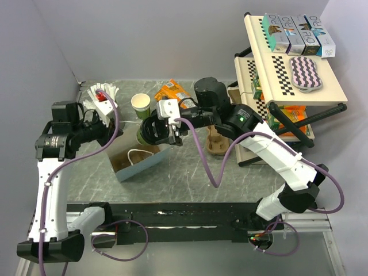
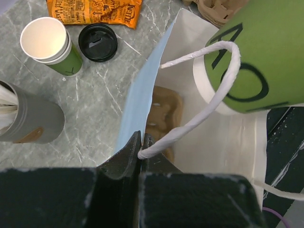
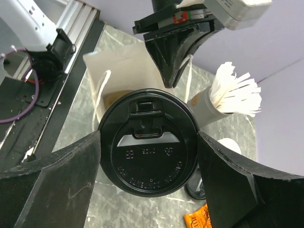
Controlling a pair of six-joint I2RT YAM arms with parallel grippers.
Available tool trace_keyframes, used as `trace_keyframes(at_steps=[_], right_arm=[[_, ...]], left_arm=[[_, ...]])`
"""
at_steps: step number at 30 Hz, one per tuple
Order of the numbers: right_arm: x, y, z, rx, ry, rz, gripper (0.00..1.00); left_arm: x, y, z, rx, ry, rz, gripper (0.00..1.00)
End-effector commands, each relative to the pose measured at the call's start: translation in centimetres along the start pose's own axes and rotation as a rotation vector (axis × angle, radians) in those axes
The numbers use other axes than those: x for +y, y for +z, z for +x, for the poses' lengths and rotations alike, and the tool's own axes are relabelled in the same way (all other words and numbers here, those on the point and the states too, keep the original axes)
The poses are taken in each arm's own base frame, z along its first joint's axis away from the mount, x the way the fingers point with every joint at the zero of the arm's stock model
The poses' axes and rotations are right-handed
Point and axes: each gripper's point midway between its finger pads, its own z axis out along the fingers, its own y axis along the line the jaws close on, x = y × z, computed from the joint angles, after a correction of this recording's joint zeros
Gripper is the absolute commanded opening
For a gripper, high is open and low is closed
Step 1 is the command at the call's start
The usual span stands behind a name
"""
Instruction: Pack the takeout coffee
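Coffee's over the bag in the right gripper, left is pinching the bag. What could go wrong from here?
1. The handle loop arcs across the opening beside the takeout coffee; lowering could snag it.
2. The left gripper pinches only one wall of the paper bag; a bump might fold it or pull it free.
3. A cardboard carrier lies inside; the cup may land unevenly and tip.

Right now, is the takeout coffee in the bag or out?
Out: the right gripper holds the takeout coffee tilted well over over the open mouth of the bag, not set down inside.
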Motion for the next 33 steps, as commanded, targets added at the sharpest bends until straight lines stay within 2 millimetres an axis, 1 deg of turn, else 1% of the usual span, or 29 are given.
trace_keyframes(at_steps=[1,3,10,14,17,18,19,20,21,22,23,24,26,27,33], right_arm=[[-0.3,-0.3,-2.8,-0.082,-0.097,0.011,0.0],[0.0,0.0,-2.7,-0.082,-0.101,-0.002,0.0],[0.1,0.4,-2.2,-0.074,-0.114,-0.002,0.0],[0.1,0.4,-1.8,-0.067,-0.123,0.015,0.0],[0.0,0.6,-1.1,-0.058,-0.127,0.033,0.0],[0.0,0.5,-1.0,-0.057,-0.129,0.036,0.0],[0.2,0.8,-0.3,-0.043,-0.123,0.033,0.0],[0.1,0.9,-0.1,-0.043,-0.125,0.037,0.0],[0.0,1.0,0.2,-0.039,-0.124,0.043,0.0],[0.4,1.2,1.0,-0.028,-0.117,0.036,0.0],[0.4,1.4,1.1,-0.032,-0.121,0.037,0.0],[0.6,1.6,1.8,-0.024,-0.114,0.03,0.0],[0.8,1.8,2.0,-0.026,-0.119,0.026,0.0],[1.0,2.0,2.3,-0.025,-0.122,0.015,0.0],[1.6,2.3,3.1,-0.009,-0.189,0.002,0.0]], left_arm=[[-0.1,0.5,-2.7,-0.084,0.071,-0.016,0.01],[-0.1,0.6,-2.8,-0.082,0.067,-0.029,0.01],[2.2,0.3,-3.3,-0.045,0.183,-0.117,0.01],[2.9,0.6,-3.3,-0.027,0.235,-0.123,0.01],[2.7,0.9,-3.6,-0.025,0.271,-0.119,0.01],[2.4,1.2,-3.7,-0.028,0.278,-0.104,0.01],[2.1,1.4,-3.6,-0.028,0.282,-0.089,0.01],[1.8,1.5,-3.5,-0.026,0.28,-0.081,0.01],[1.4,2.1,-2.9,-0.017,0.273,-0.062,0.01],[1.3,2.4,-2.5,-0.011,0.259,-0.054,0.01],[1.1,2.6,-2.1,-0.009,0.254,-0.046,0.01],[0.9,3.0,-1.3,0.001,0.242,-0.036,0.01],[0.6,3.3,-0.7,0.006,0.221,-0.023,0.01],[0.5,3.3,-0.6,0.006,0.214,-0.023,0.01],[0.3,2.7,-1.5,-0.023,0.195,-0.037,0.01]])
